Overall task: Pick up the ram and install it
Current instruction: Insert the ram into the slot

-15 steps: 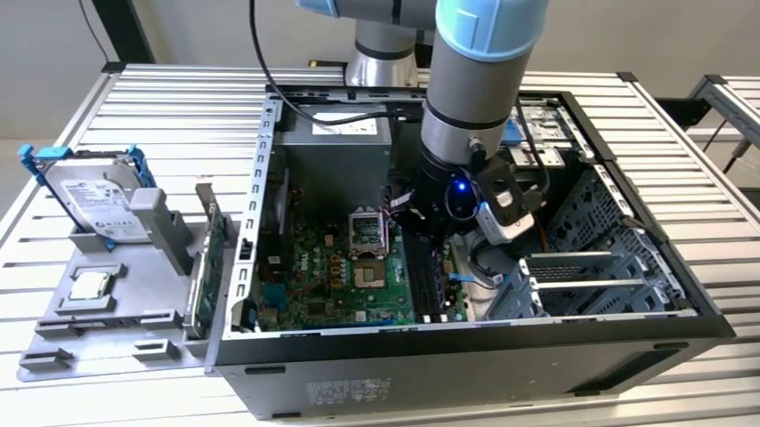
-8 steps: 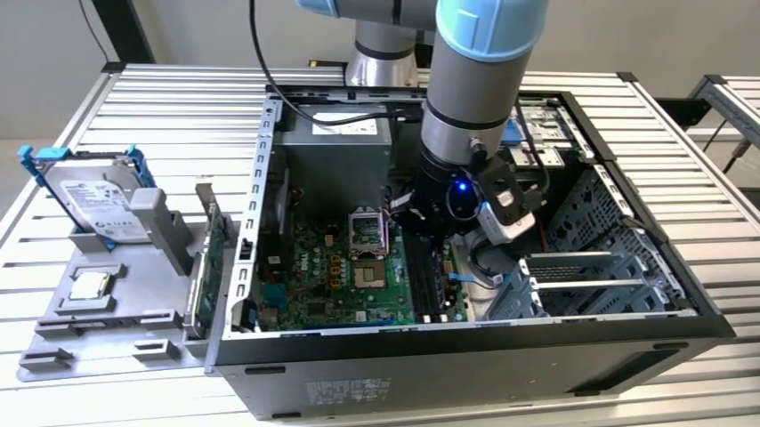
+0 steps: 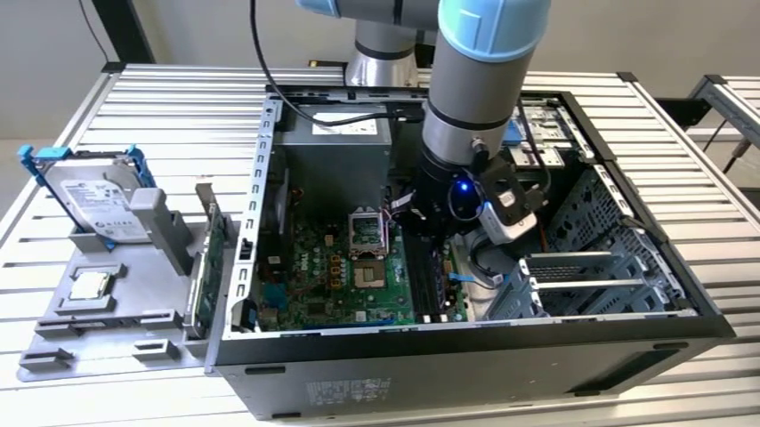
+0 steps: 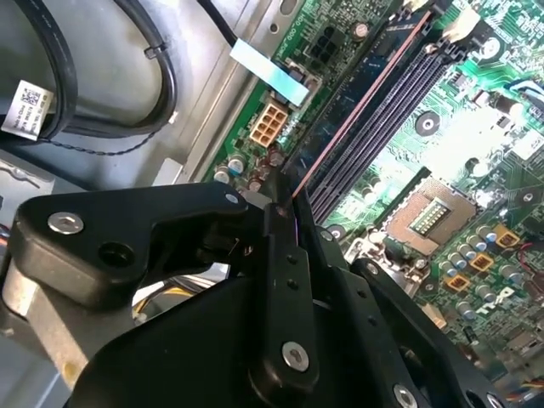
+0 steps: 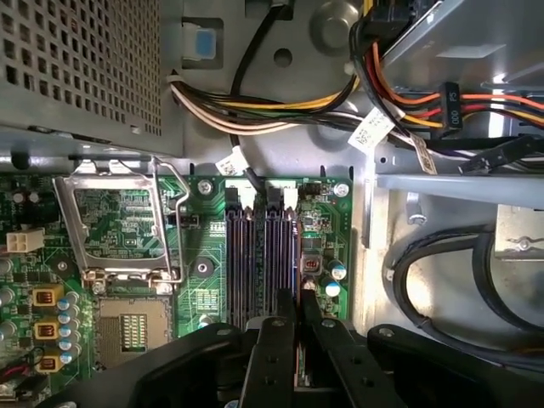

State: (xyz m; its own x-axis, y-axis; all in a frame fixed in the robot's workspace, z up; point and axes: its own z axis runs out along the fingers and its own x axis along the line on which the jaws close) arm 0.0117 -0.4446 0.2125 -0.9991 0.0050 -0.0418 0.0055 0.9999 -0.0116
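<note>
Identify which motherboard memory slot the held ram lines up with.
The outermost memory slot, farthest from the CPU socket and beside the board's edge; the gripper holds the ram along it.

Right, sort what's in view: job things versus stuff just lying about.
Job: ram, held in the tool; slots on the board; case.

Lying about: hard drive, green card and chip on the grey stand; cables; empty socket.
</note>
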